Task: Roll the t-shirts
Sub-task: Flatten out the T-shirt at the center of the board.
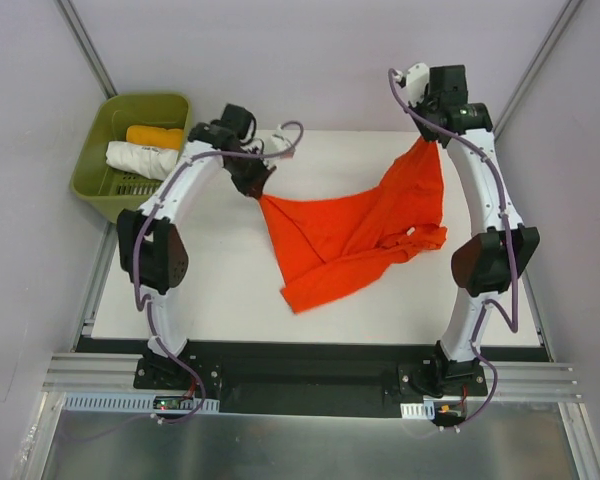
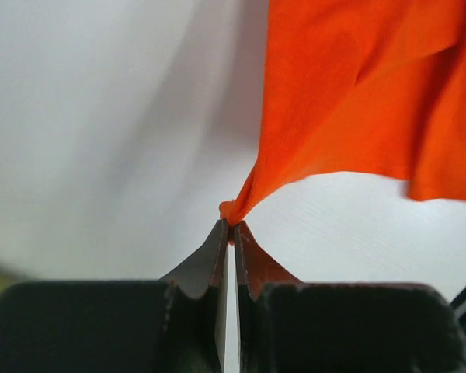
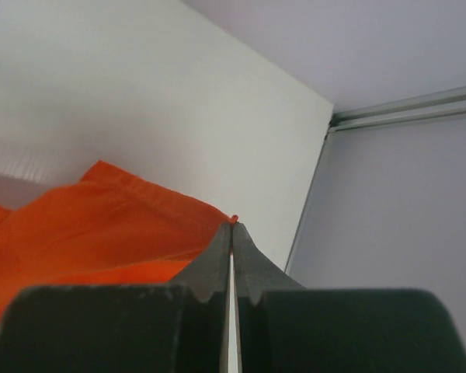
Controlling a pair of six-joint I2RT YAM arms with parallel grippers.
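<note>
A bright red-orange t-shirt (image 1: 355,235) hangs stretched between my two grippers above the white table (image 1: 200,290), its lower part crumpled on the table. My left gripper (image 1: 258,188) is shut on one corner of it; in the left wrist view the cloth (image 2: 357,93) rises from the pinched tips (image 2: 231,225). My right gripper (image 1: 427,135) is shut on another corner at the back right; the right wrist view shows the cloth (image 3: 101,225) left of the tips (image 3: 233,225). A rolled white t-shirt (image 1: 140,158) and a rolled yellow-orange one (image 1: 154,136) lie in the bin.
A green plastic bin (image 1: 120,190) stands off the table's back left corner. Grey walls enclose the back and sides. The arms' black base rail (image 1: 300,375) runs along the near edge.
</note>
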